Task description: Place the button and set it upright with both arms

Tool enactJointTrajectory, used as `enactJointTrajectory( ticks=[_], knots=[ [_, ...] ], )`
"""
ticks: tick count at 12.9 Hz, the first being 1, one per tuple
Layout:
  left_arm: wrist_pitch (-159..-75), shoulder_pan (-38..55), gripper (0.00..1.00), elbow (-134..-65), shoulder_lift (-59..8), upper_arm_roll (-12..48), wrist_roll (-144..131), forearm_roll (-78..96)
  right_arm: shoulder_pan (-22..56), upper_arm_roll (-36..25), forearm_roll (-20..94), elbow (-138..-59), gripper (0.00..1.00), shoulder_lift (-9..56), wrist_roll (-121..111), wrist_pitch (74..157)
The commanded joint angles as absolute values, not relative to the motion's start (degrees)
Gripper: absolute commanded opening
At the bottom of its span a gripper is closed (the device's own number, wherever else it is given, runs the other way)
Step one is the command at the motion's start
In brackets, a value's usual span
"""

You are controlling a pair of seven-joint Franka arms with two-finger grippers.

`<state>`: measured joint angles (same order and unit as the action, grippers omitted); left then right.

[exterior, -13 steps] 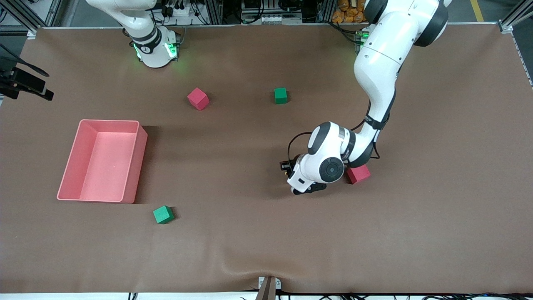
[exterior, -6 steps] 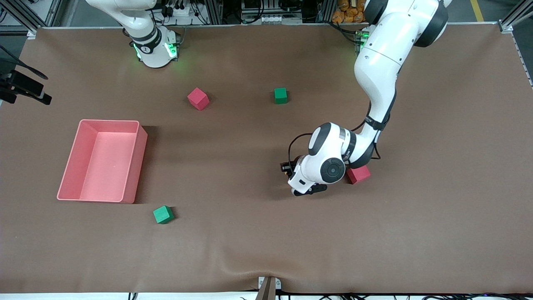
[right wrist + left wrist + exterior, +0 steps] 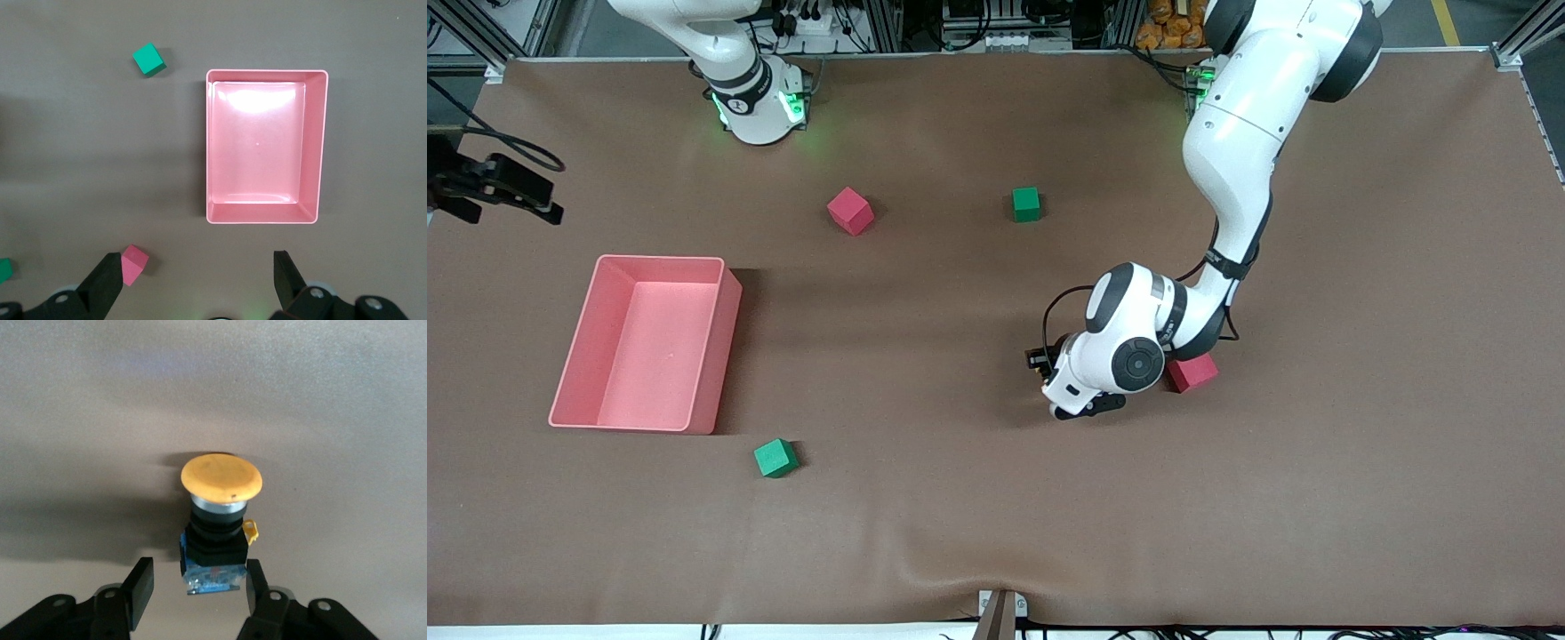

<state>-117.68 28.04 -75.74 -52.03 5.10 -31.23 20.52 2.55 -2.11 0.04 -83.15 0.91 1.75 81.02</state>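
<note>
Brown table (image 3: 960, 516), left tool (image 3: 195, 585) released around button (image 3: 220, 513), right tool (image 3: 193, 280) released.

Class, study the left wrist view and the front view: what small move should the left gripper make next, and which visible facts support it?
Probably ease the left gripper forward a little, then close. Its fingers are open and level with only the base of the button, which lies on its side on the table, orange cap pointing away. The right gripper waits, open, high over the pink bin.
</note>
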Motion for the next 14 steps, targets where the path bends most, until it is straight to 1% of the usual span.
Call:
enactJointTrajectory(
  ticks=[1,2,4,5,6,7,10,12,14],
  knots=[
    [-118.0,27.9,0.62,-73.9,-53.5,5.1,-30.0,21.6,0.6,-2.7,-0.7,-86.0,1.0,-0.3,1.5,82.4],
    [-118.0,27.9,0.6,-73.9,-53.5,5.1,-30.0,21.6,-1.5,-2.6,0.0,-87.3,1.0,-0.7,1.3,83.2],
    [-118.0,27.9,0.5,-73.9,-53.5,5.1,-30.0,21.6,-3.0,-2.6,1.0,-88.2,1.0,-1.1,1.3,84.0],
    [-118.0,27.9,0.43,-73.9,-53.5,5.1,-30.0,21.6,-3.0,-2.7,1.0,-88.3,1.0,-1.1,1.3,84.0],
    [-118.0,27.9,0.31,-73.9,-53.5,5.1,-30.1,21.8,-3.8,-2.7,1.0,-88.7,1.0,-1.1,1.3,84.1],
    [-118.0,27.9,0.21,-73.9,-53.5,5.1,-30.2,21.9,-4.7,-2.6,1.0,-88.9,1.0,-1.1,1.3,84.1],
    [-118.0,28.1,0.0,-73.9,-53.0,5.1,-31.0,21.9,-4.4,-2.5,1.2,-88.8,1.0,-1.1,1.5,83.9],
    [-118.6,29.3,0.0,-73.8,-52.5,4.9,-32.9,21.7,-4.7,-2.5,4.2,-88.7,1.0,-1.2,2.0,83.9],
    [-122.0,31.0,0.0,-73.8,-51.5,4.7,-35.8,21.4,-4.4,-2.5,4.4,-88.7,1.0,-1.6,2.0,83.5]
  ],
)
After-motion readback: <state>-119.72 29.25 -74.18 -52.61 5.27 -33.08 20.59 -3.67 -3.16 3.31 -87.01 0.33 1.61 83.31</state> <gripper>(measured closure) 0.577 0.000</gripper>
